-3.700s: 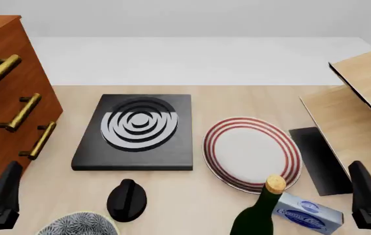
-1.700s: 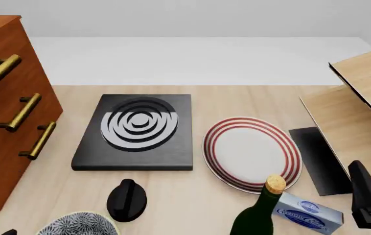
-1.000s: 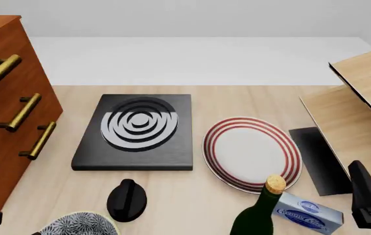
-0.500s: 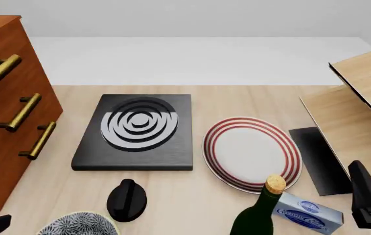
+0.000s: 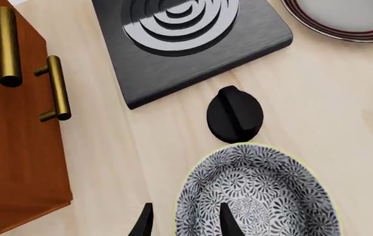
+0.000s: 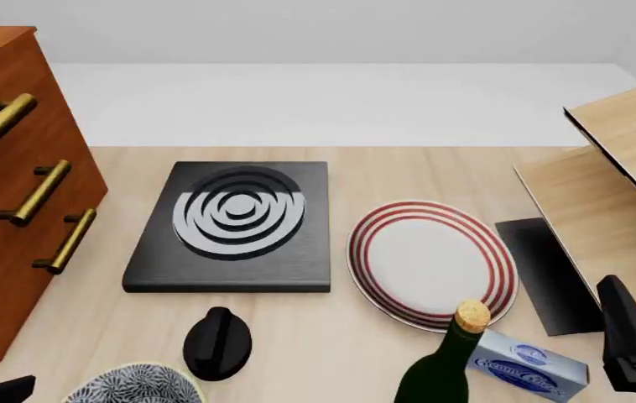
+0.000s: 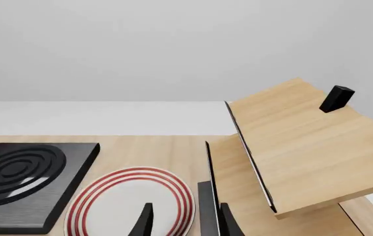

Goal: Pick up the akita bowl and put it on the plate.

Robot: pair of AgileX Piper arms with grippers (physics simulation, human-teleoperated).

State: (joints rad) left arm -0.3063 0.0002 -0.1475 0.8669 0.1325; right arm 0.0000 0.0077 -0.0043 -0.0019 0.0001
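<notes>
The akita bowl (image 5: 259, 196), black-and-white patterned with a cream rim, stands on the table's near left; the front view shows only its far part (image 6: 133, 386) at the bottom edge. My left gripper (image 5: 183, 223) is open above the bowl's rim, one finger over the inside and the other over the table outside it. Whether it touches the bowl I cannot tell. The plate (image 6: 432, 262), white with red rings, lies right of centre with nothing on it. My right gripper (image 7: 185, 223) is open and empty at the near right, looking over the plate (image 7: 131, 204).
A black knob (image 6: 217, 340) sits just beyond the bowl. Behind it lies a black burner (image 6: 234, 222). A wooden cabinet (image 6: 16, 193) with brass handles stands at the left. A dark bottle (image 6: 441, 369) and a blue box (image 6: 525, 363) stand near the plate's front. Wooden boards (image 6: 620, 193) rise at the right.
</notes>
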